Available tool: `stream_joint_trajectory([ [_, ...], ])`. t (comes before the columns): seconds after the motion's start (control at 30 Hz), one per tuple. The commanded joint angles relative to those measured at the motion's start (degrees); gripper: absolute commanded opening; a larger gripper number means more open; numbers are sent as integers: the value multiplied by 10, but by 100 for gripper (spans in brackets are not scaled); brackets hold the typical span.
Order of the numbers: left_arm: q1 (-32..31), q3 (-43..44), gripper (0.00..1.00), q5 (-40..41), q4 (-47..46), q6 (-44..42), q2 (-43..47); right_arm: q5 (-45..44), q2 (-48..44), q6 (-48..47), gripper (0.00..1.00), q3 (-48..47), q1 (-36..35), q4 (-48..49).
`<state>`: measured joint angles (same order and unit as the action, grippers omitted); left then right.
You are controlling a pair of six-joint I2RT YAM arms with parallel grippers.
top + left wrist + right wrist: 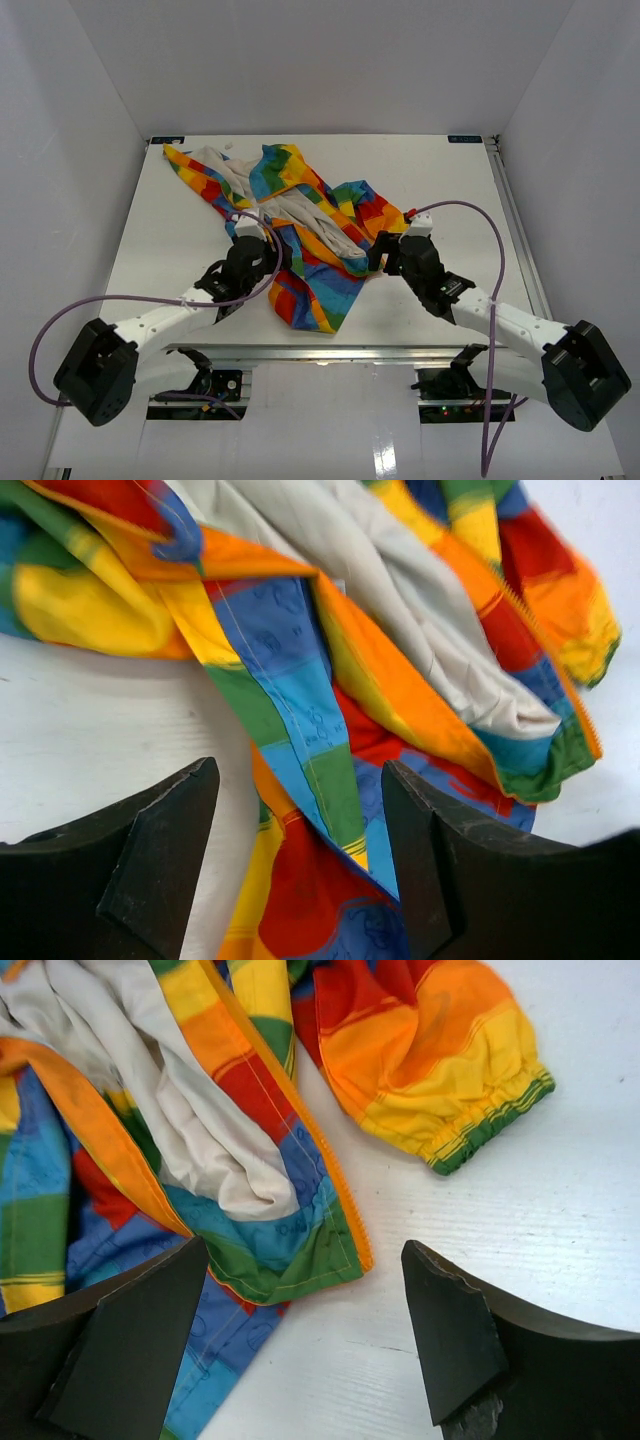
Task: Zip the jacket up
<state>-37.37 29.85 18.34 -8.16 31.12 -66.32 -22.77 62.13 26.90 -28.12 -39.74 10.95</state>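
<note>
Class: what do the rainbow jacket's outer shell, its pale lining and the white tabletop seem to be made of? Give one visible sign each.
Rainbow patchwork jacket shell: thin woven cloth, matt, likely cotton; it creases softly and shows stitched seams. Pale grey-white lining: soft matt fabric, loosely folded. White tabletop: hard, smooth, faintly glossy, perhaps painted or laminated board.

A rainbow patchwork jacket [322, 262] lies crumpled and open on the white table [440, 175] – pale lining up, one end near the far left corner, the other toward the near middle. The left gripper [243, 228] sits at its left edge, the right gripper [380, 255] at its right edge – their jaws open. A purple cable [470, 208] loops over each arm.
</note>
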Motion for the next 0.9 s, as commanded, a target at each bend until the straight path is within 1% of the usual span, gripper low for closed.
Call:
stream_joint_trajectory([
  [0.0, 0, -6, 78, 84, -32, -20, 70, 49, 41, -8, 82, -31, 14, 5],
  [0.13, 0, 1, 78, 143, -12, -19, 61, 77, 72, -10, 82, -36, 30, 16],
  [0.33, 0, -4, 78, 157, -32, -39, 41, 107, 103, -12, 77, -23, 36, 58],
  [0.43, 2, -1, 78, 157, -39, -41, 17, 107, 117, -13, 75, -27, 36, 61],
  [0.53, 27, 15, 78, 132, -45, -26, -13, 107, 131, -13, 74, -27, 36, 70],
  [0.63, 80, 46, 77, 54, -36, 11, -54, 102, 147, -12, 73, -30, 36, 72],
  [0.7, 117, 66, 76, 13, -49, 30, -91, 101, 151, -13, 72, -32, 35, 73],
  [0.73, 123, 75, 74, 0, -61, 28, -103, 103, 150, -13, 71, -32, 36, 73],
  [0.8, 130, 112, 74, 6, -60, 18, -151, 108, 142, -12, 71, -27, 36, 77],
  [0.83, 133, 127, 73, 10, -59, 14, -152, 108, 138, -12, 71, -25, 36, 79],
  [0.87, 136, 144, 73, 10, -50, 11, -190, 111, 134, -13, 71, -23, 36, 83],
])
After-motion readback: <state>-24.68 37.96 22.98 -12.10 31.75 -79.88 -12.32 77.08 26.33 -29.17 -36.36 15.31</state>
